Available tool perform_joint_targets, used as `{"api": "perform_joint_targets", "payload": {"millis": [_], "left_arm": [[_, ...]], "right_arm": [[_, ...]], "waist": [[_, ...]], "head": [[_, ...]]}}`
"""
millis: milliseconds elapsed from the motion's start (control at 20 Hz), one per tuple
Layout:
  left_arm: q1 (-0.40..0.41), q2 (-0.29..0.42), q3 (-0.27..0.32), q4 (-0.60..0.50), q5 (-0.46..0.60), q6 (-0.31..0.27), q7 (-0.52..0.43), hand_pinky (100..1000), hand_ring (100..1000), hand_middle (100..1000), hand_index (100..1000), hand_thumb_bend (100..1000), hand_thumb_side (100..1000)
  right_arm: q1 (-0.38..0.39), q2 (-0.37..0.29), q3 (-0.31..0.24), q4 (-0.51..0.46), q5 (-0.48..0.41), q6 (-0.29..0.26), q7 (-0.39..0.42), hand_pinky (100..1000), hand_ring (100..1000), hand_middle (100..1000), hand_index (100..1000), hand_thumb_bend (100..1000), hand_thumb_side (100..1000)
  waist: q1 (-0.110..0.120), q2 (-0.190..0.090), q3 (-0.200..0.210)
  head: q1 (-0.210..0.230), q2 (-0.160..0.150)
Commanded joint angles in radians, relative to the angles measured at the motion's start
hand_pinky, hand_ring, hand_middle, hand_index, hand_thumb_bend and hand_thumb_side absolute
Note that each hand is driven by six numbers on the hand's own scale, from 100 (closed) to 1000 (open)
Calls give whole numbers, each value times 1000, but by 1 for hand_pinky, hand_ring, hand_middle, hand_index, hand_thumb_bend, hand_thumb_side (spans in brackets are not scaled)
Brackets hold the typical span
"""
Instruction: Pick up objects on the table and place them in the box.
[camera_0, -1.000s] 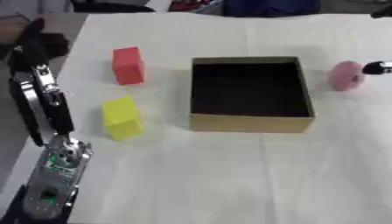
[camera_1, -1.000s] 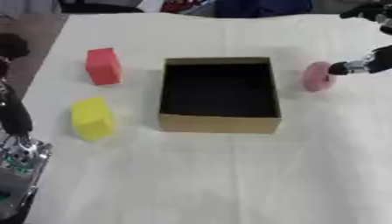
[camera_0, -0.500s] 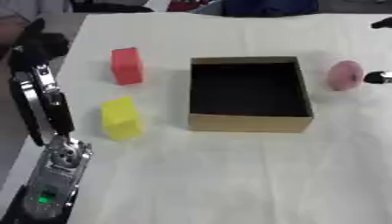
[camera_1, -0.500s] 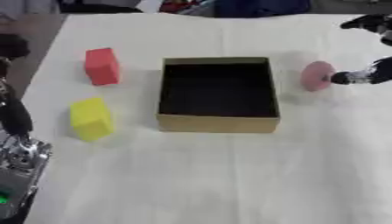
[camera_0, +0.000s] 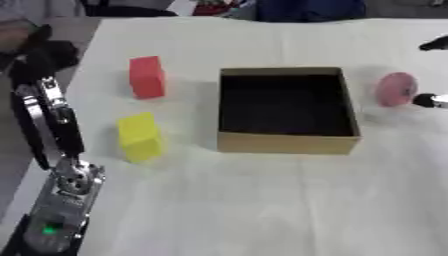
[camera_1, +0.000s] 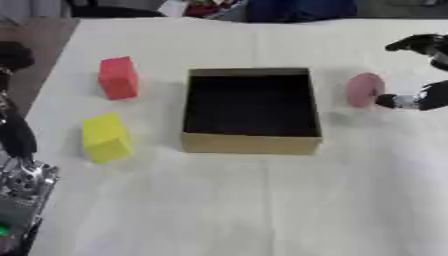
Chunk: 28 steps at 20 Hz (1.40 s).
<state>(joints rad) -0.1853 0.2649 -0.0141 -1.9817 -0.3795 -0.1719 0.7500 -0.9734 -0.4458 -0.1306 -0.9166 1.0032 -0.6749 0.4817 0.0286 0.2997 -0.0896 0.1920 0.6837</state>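
A red block (camera_0: 146, 76) and a yellow block (camera_0: 140, 136) stand on the white cloth left of an open cardboard box (camera_0: 289, 143), whose dark inside shows nothing. Right of the box a pink round thing (camera_1: 363, 90) rests on the cloth. My right hand (camera_1: 426, 96) comes in at the right edge, open, with one fingertip (camera_1: 390, 100) at the pink thing's right side and another finger (camera_1: 418, 43) raised well above it. My left hand (camera_0: 41, 54) is a dark blur at the far left, above the black and silver forearm (camera_0: 54, 125), apart from both blocks.
The white tablecloth (camera_0: 262, 200) covers the whole work area, with bare cloth in front of the box. The table's left edge runs close beside my left arm. Dark and blue shapes (camera_0: 297, 9) sit beyond the far edge.
My right hand has come down a little beside the pink thing, which stays beside the box. The left arm and both blocks are where they were.
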Motion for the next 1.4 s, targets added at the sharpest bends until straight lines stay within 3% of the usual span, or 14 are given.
{"api": "perform_joint_targets", "payload": {"millis": [50, 650, 1150, 1300, 1400], "left_arm": [[-8, 17, 4, -18, -3, 0, -2, 622, 616, 561, 798, 191, 1000], [-13, 13, 3, -18, -2, -2, -3, 618, 615, 559, 795, 191, 1000], [-14, 8, 0, -18, -2, -3, -6, 618, 614, 559, 794, 191, 1000], [-14, 7, 0, -18, -2, -3, -7, 618, 614, 558, 794, 190, 1000], [-14, 7, -1, -18, -2, -3, -9, 618, 614, 558, 794, 189, 1000]], "right_arm": [[-12, -7, 0, -3, 8, -113, 98, 964, 980, 872, 948, 523, 740], [-3, 15, 6, 2, 36, -93, 69, 958, 974, 861, 932, 505, 746], [-9, 40, -9, 4, 108, -24, -8, 949, 970, 857, 935, 466, 746], [-11, 45, -11, 5, 115, -16, -33, 943, 963, 834, 916, 354, 752], [-11, 46, -13, 5, 108, -12, -50, 939, 958, 812, 898, 227, 730]], "waist": [[-2, -15, 2], [-1, -8, 7], [1, -3, 21], [1, -2, 21], [1, -2, 21]], "head": [[-2, -12], [-1, -13], [-9, -17], [-9, -19], [-9, -19]]}}
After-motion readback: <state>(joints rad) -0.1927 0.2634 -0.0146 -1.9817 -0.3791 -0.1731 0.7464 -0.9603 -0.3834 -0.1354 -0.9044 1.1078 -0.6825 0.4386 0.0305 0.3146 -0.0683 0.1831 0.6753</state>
